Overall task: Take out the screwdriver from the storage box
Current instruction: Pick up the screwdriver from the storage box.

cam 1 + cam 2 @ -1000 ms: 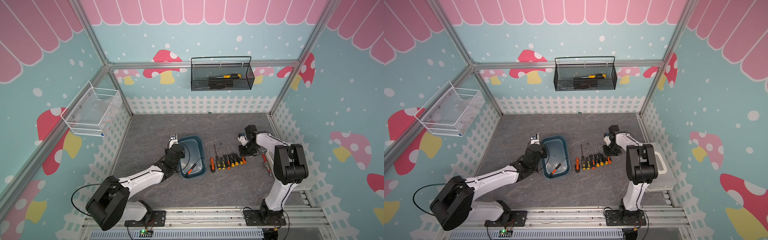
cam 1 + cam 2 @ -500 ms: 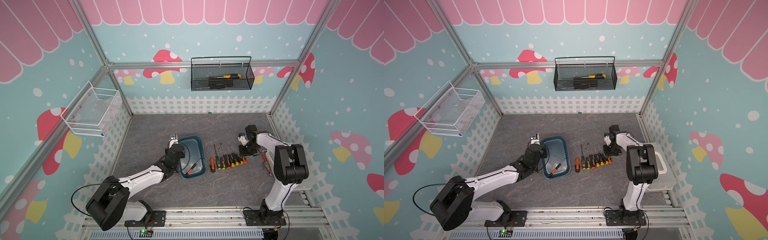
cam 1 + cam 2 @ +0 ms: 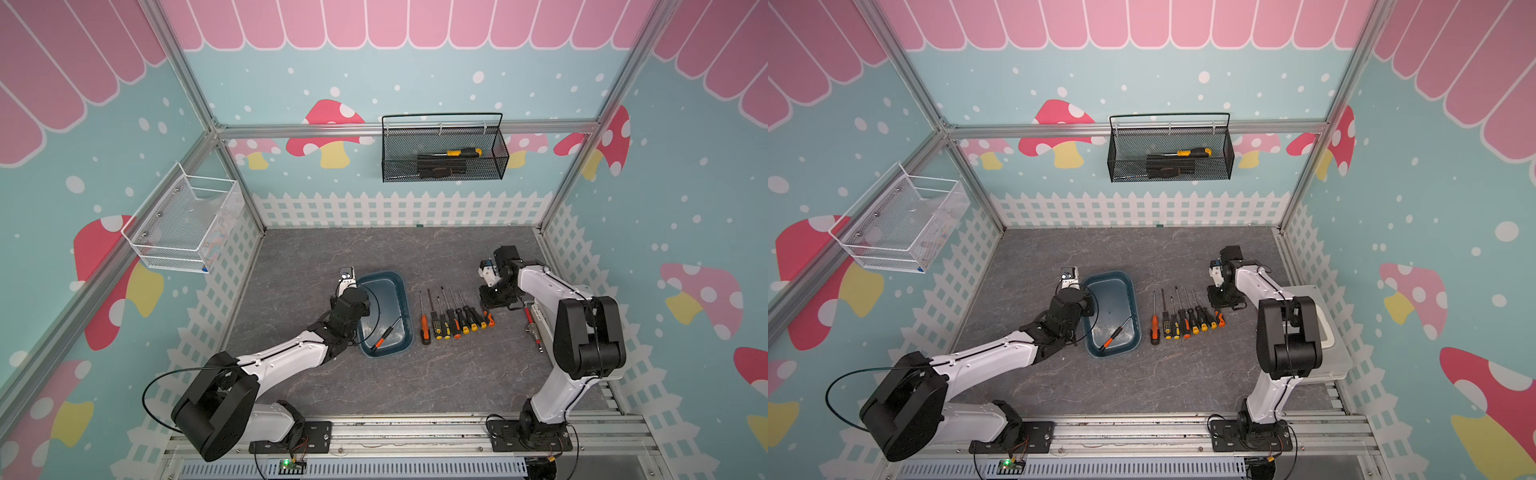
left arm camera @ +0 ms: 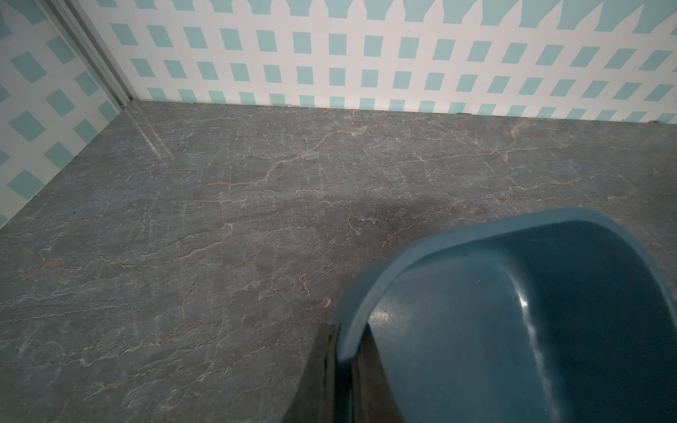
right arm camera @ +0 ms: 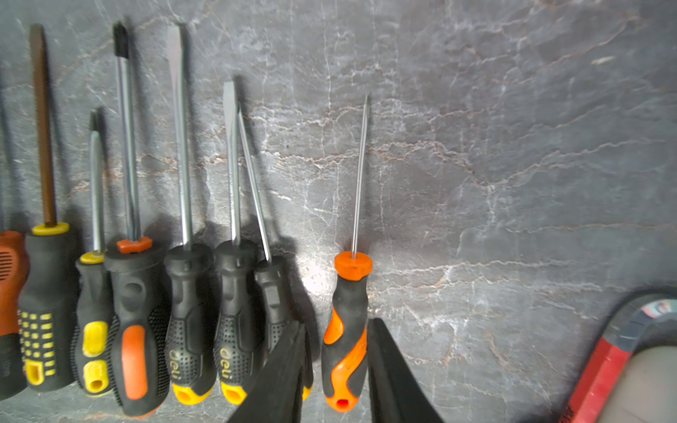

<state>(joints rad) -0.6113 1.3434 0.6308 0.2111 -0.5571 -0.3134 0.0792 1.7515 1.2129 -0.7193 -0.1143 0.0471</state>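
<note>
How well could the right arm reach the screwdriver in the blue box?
Probably yes: the storage box is open-topped, nothing covers the screwdriver, and the left gripper pinches only its opposite rim. The open right gripper must cross the row of screwdrivers.

Glossy plastic, bright steel and matt stone-look grey.
The storage box (image 4: 513,329) is smooth teal-blue plastic with a shiny, light-catching inside; the screwdriver (image 3: 386,334) in it has a thin metal shaft and an orange-and-black handle. The table (image 4: 219,219) looks like matt grey stone with pale veins. The row of screwdrivers (image 5: 183,293) shows polished metal shafts and rubbery black grips, some dotted, with smooth orange or yellow inlays. The black basket (image 3: 399,166) is fine wire mesh.
</note>
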